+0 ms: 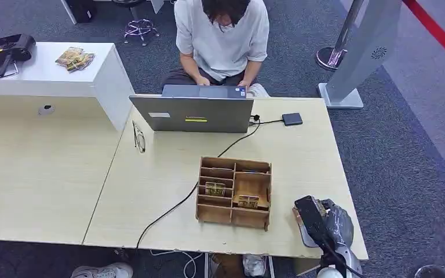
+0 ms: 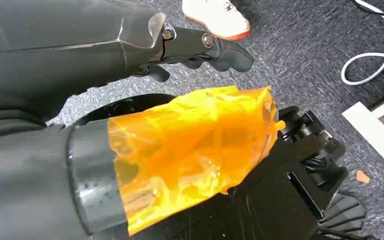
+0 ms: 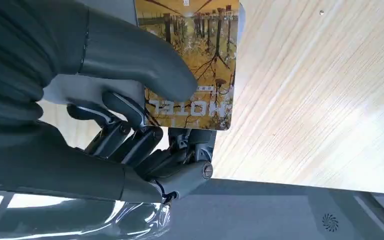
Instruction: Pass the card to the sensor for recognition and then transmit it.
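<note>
Right hand [image 3: 130,100] pinches a golden tree-printed card [image 3: 192,55] reading "HOTEL".

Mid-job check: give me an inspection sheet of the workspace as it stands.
Surface: pale wood table, mostly bare.
Job's things: card held over the table; wooden organizer with cards in its slots; small dark box, wired to the laptop.
Clutter: laptop, glasses.
Hands: right hand grips the card; left hand hangs over the floor, holding nothing.
Cables: black cable runs off the front edge.
Surroundings: person seated; white counter.
</note>
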Available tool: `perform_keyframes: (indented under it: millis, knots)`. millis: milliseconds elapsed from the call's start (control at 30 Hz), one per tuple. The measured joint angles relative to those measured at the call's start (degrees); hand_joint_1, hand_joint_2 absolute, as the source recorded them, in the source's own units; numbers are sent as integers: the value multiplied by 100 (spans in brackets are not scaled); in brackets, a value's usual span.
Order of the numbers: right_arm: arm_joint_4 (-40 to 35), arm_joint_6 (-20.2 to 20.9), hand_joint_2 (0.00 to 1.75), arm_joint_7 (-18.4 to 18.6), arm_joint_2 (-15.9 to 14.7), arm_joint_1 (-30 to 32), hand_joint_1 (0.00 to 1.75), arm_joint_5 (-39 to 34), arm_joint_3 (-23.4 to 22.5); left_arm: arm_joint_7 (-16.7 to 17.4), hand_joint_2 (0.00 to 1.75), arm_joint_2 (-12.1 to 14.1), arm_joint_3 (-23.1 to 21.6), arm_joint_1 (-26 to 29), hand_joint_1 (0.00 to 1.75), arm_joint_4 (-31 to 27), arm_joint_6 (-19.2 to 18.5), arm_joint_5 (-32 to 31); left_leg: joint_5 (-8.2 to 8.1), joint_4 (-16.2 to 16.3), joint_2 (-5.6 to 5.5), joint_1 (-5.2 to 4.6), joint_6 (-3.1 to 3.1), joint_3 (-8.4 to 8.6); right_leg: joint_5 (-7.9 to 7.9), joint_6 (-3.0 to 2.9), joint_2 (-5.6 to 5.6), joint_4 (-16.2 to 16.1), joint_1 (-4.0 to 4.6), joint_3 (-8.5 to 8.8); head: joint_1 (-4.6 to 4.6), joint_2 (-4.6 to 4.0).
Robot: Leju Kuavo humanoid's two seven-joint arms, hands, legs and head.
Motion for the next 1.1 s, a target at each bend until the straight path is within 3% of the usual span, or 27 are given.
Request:
perform_keyframes:
  millis: [400,1100]
  knots:
    - [-59,-59,175,-103,0,19,175,46,-19,0,0,2,0,2,0,0,11,57,0,0,0,0,0,0,0,0,0,0,0,0,0,0]
    - [-1371,-238,175,-433,0,476,175,29,110,-81,0,7,0,8,0,0,52,219,0,-1,-2,0,0,-6,-1,0,-1,0,0,-6,0,0]
